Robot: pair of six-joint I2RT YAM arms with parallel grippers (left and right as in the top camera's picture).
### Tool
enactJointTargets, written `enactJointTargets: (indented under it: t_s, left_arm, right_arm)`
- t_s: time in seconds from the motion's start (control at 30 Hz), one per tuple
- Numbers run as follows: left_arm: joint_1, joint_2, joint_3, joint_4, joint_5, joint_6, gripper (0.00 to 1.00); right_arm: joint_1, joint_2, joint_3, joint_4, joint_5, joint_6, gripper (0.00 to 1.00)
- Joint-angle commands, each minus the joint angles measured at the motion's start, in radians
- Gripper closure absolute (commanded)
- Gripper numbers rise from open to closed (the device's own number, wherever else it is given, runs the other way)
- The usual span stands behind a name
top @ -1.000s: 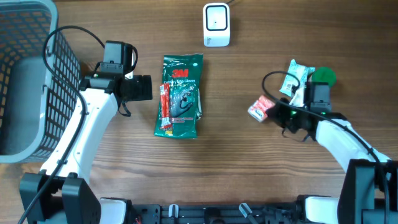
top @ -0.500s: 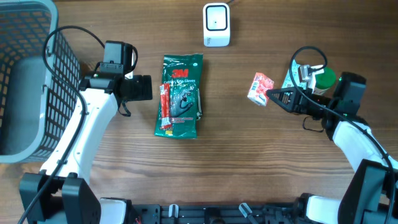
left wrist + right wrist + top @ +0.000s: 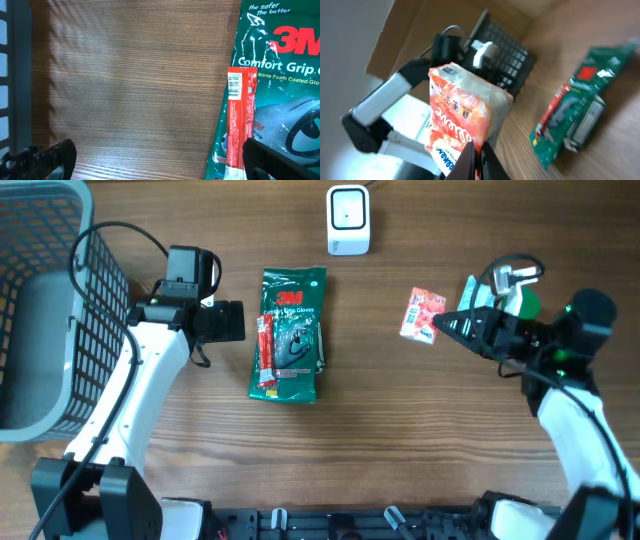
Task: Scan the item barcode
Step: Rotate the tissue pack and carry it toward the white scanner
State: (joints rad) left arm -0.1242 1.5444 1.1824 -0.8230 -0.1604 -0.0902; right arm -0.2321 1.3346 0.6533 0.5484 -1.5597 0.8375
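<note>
Item: the orange-red packet (image 3: 421,315) sits right of centre in the overhead view, and appears to be lifted clear of the desk (image 3: 360,440).
Right jaws: pressed together, pinching the packet by one edge. In the right wrist view the packet (image 3: 465,120) stands above the closed tips, with its printed face towards the camera.
Left jaws: spread wide and holding nothing, left of centre in the overhead view, just beside the green glove pack (image 3: 290,335).
Scanner: the white scanner (image 3: 348,220) stands at the top centre of the overhead view. It is up and to the left of the packet, with bare desk between them.
Done so far: judging by the grip, the pick-up is complete, so the item is in hand and ready to be presented.
Left to do: the packet is not yet in front of the scanner. It has to be carried up and left, with its barcode face turned to the scanner window.
Barcode: it cannot be made out on the packet in either view, so it is unclear which side carries it.
Progress: roughly the middle of the task, with the item grasped but the scan itself not yet done.
Other things: the wire basket (image 3: 40,300) fills the left edge, and a green-topped item (image 3: 520,303) lies at the right, behind the right arm.
</note>
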Motion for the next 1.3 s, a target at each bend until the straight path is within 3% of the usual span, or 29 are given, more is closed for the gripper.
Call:
enactJointTargets:
  t_s: [0.0,0.17,0.37,0.57,0.67,0.77,0.9,1.03,1.13,1.27]
  left_arm:
    - [0.004,-0.005,-0.005,-0.001,-0.005,0.008,0.0]
    - [0.004,-0.005,-0.005,-0.001,-0.005,0.008,0.0]
    - [0.004,-0.005,-0.005,-0.001,-0.006,0.008,0.0]
    - [0.004,-0.005,-0.005,-0.001,-0.005,0.008,0.0]
    - [0.004,-0.005,-0.005,-0.001,-0.005,0.008,0.0]
    - [0.004,-0.005,-0.005,-0.001,-0.005,0.008,0.0]
    - [0.004,-0.005,-0.005,-0.001,-0.005,0.008,0.0]
    - [0.004,-0.005,-0.005,-0.001,-0.005,0.008,0.0]
    - [0.004,-0.005,-0.005,-0.001,-0.005,0.008,0.0]
    - [0.004,-0.005,-0.005,-0.001,-0.005,0.008,0.0]
  right_arm:
    - [0.029,-0.129,0.016,0.122,-0.061,0.235,0.96]
    - [0.037,-0.244,0.016,0.481,-0.047,0.572,0.96]
    - [0.039,-0.265,0.016,0.779,-0.011,0.879,0.96]
    - [0.098,-0.265,0.016,0.824,0.029,0.938,0.96]
    - [0.136,-0.257,0.016,0.823,0.05,0.892,0.96]
    - [0.144,-0.214,0.016,0.776,0.038,0.756,0.96]
    - [0.144,-0.089,0.016,0.443,0.026,0.45,0.96]
    - [0.149,0.048,0.016,0.108,0.169,0.223,0.96]
    - [0.178,0.135,0.016,0.011,0.28,0.1,0.95]
    - [0.246,0.165,0.016,-0.053,0.421,0.046,0.95]
